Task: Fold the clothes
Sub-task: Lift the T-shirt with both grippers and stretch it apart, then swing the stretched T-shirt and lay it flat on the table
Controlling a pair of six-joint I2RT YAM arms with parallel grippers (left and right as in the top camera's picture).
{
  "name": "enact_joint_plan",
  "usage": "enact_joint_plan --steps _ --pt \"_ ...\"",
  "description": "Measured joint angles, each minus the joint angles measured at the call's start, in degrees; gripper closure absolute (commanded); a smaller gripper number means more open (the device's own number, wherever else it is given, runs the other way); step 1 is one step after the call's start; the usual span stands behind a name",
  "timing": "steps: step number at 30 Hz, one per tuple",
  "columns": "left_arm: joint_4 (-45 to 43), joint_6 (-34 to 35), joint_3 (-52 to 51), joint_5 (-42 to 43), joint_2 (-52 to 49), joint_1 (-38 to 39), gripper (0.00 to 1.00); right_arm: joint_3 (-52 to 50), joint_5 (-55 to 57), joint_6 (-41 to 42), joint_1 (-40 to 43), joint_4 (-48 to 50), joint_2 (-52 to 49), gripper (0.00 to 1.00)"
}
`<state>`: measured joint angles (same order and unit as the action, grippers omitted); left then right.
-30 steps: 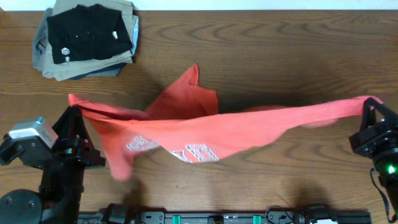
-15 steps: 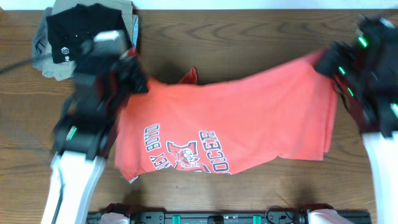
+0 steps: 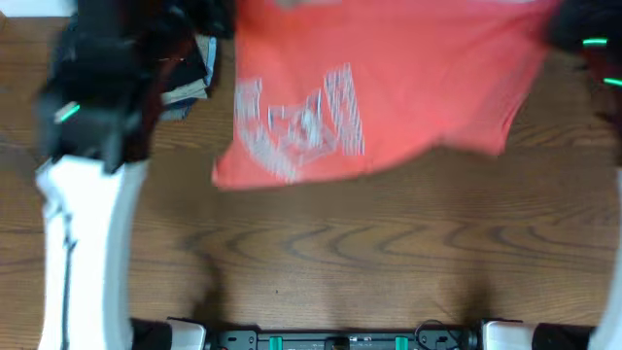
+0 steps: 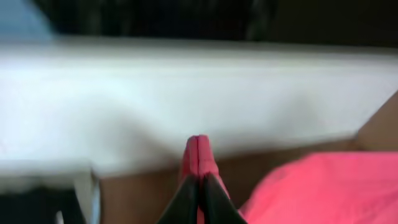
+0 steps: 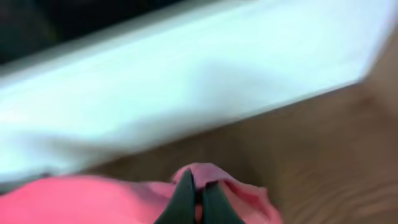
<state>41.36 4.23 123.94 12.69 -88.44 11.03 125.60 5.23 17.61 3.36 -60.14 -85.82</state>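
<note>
The coral-red T-shirt (image 3: pixel 418 87) is spread across the top of the overhead frame, its white lettering (image 3: pixel 301 122) facing the camera left of centre. It is stretched between the two arms. Its lower edge casts a soft shadow on the wooden tabletop (image 3: pixel 389 253), so it is probably hanging and not lying flat. The shirt and the arms are blurred.

The left hand (image 4: pixel 199 190) is fully closed on a narrow fold of red cloth that pokes up between its fingertips. The right hand (image 5: pixel 198 198) is closed just as tightly on a small bunch of the same fabric (it looks pinker in that view).

**What could go wrong**
- Both holds are thin pinches at the cloth's edge. A sharp pull or uneven tension between the arms could drag a corner free, and the shirt would drop in a heap.
- If one arm comes down ahead of the other, the shirt would likely land skewed or creased.
- The left arm sits right by the folded garments (image 3: pixel 190 83) in the upper left, so it or the trailing cloth could knock them.

**Count**
- One T-shirt.
- Two hands, both gripping it.
- One pile of folded garments; the arm hides most of it, so I cannot count the pieces.
</note>
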Motion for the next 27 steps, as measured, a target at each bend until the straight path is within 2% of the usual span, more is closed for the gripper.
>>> enact_joint_plan --steps 3,7,10,19,22,27 --pt "3.0 -1.6 6.1 0.3 2.8 -1.1 0.94 6.7 1.7 -0.9 5.1 -4.5 2.6 0.99" --pt "8.8 -2.5 7.2 0.5 4.0 -2.4 0.94 7.7 1.3 -1.6 9.2 -9.1 5.1 0.99" --pt "14.5 -2.8 6.0 0.5 0.1 -2.4 0.94 3.1 0.3 -1.4 10.0 -11.0 4.4 0.99" --pt "31.0 -2.8 0.3 0.7 -21.7 -2.4 0.94 -19.5 -1.4 1.6 10.2 -9.7 -2.1 0.99" --pt "34.2 -2.8 0.0 0.7 -22.5 -2.4 0.94 -21.0 -1.6 2.1 10.2 -10.4 -2.1 0.99" --pt "41.4 -2.6 0.1 0.7 -15.4 -2.4 0.94 -21.0 -2.7 2.3 10.2 -13.7 0.5 0.99"
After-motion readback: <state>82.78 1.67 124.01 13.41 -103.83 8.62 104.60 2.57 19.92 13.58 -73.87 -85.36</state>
